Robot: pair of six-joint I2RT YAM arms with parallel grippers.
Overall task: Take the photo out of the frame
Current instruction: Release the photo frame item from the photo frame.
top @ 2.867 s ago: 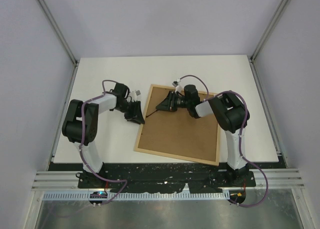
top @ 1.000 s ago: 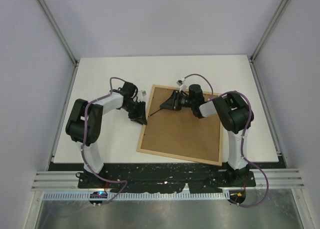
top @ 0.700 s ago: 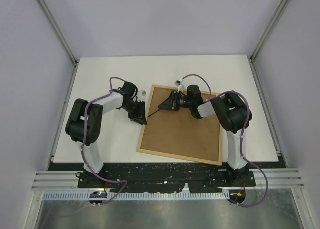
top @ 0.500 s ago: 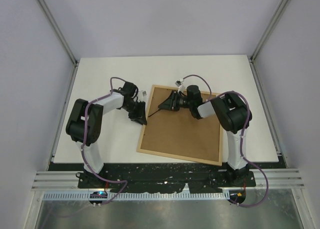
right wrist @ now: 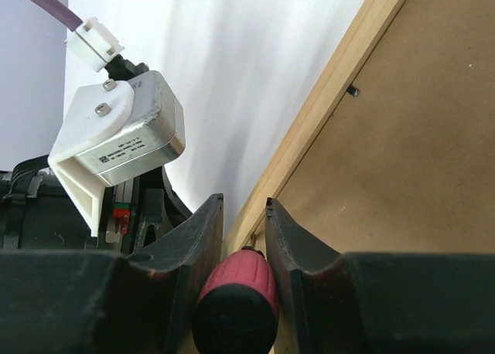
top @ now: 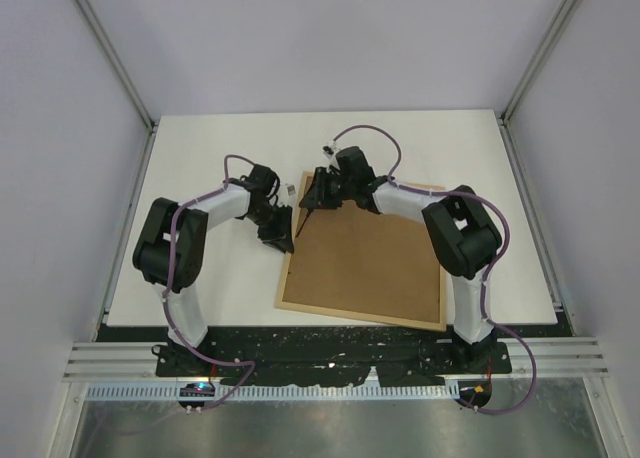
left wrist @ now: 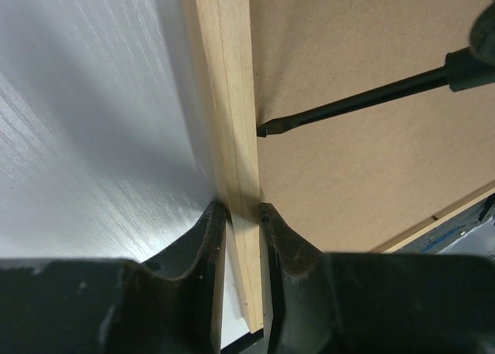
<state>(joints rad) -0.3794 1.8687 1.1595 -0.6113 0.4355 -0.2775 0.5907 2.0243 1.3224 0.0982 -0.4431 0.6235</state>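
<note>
- Brown fibreboard faces up: the frame (top: pixel 365 263) lies back-up on the white table (top: pixel 200 148), right of centre.
- The photo shows nowhere. I judge it sits face down under the backing board (left wrist: pixel 363 184).
- The left gripper (top: pixel 286 242) pinches the frame's left wooden strip, one finger on each side, steadying it.
- The right gripper (right wrist: pixel 242 209) holds the red handle of a screwdriver (right wrist: pixel 236 300). Its flat tip meets the seam where the board joins the strip, just beyond the left gripper.
- The step in hand, as I read it, is freeing the board along the left edge. The next move calls for working the tip under the board or a retaining tab and levering gently, while the left grip stops the frame sliding.
- A small dark tab (right wrist: pixel 352 90) farther along that edge is too small to identify. Whether the tip is already under the board cannot be told. From above, the frame's far-left corner shows just beside the right gripper.
</note>
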